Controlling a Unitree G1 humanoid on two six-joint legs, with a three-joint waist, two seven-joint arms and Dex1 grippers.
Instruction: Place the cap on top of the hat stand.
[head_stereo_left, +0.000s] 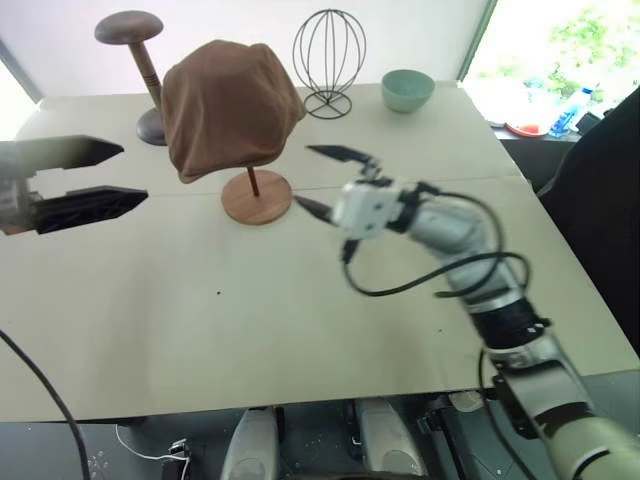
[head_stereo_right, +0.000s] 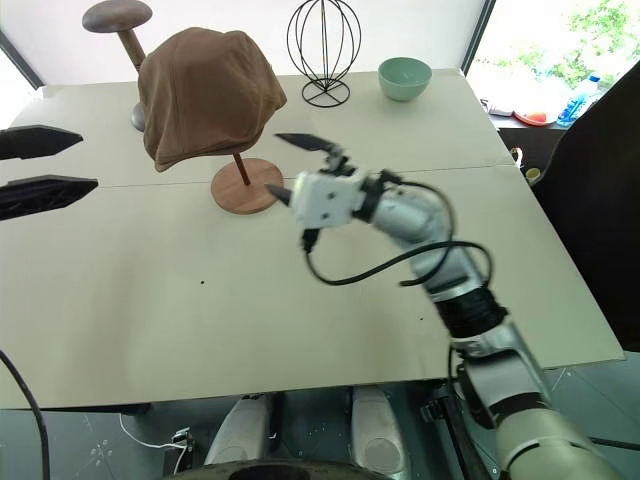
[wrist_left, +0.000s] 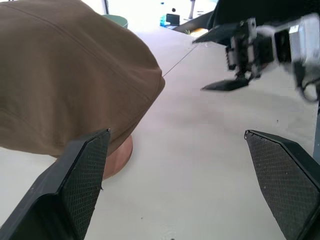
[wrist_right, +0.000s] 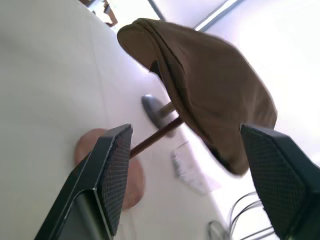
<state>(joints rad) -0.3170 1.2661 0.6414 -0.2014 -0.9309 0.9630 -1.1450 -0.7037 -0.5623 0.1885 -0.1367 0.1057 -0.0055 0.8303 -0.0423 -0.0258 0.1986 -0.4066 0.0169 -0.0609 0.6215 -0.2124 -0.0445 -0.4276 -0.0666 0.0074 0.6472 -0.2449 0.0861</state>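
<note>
Soft brown cap (head_stereo_left: 228, 105) drapes the thin-rodded wooden hat stand (head_stereo_left: 256, 196); both pincers (head_stereo_left: 322, 181) (head_stereo_left: 98, 176) gape, empty.

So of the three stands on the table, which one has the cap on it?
The hat stand with the thin rod and flat round base, nearest the robot; the brown cap drapes over its top. The dome-topped wooden stand and the black wire frame behind are bare.

silver-grey jointed right arm (head_stereo_left: 470, 240), white wrist block, looping black cable, black tapered pincer fingers (head_stereo_left: 340, 153) with cross-hatched pads
</note>
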